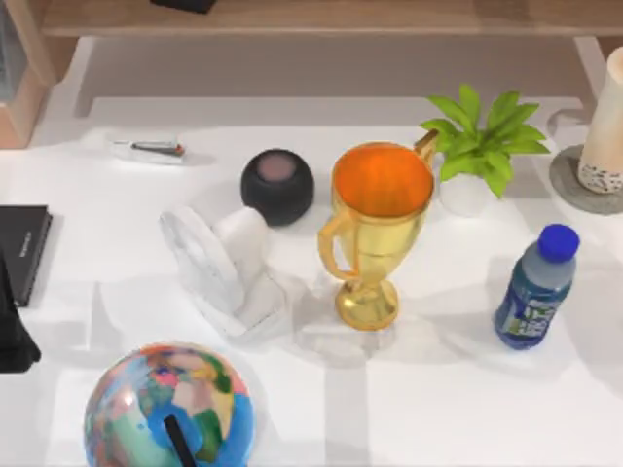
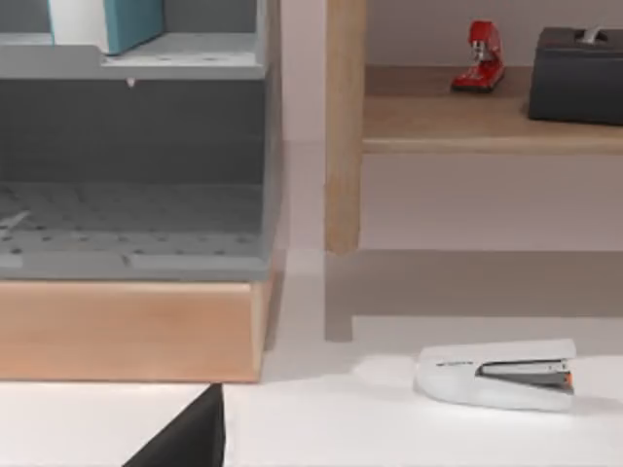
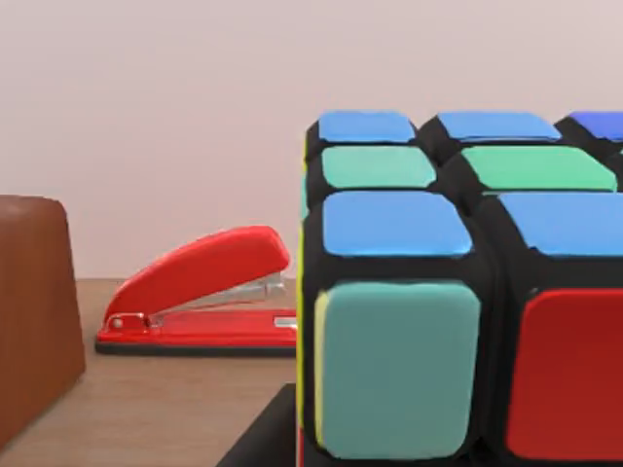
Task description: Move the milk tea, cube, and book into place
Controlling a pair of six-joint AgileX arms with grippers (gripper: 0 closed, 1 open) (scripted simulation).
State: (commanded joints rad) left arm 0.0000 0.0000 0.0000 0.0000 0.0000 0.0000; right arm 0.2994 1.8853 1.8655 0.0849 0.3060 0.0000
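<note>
cube [image 3: 458, 321] close up, red stapler [image 3: 200, 292] behind | milk tea [image 1: 605, 126] upright (right edge) | claws: cannot tell

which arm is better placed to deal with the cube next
Right. In the right wrist view the cube sits very close to the camera, on a wooden surface beside a red stapler. The left wrist view faces a grey rack and white stapler instead.
</note>
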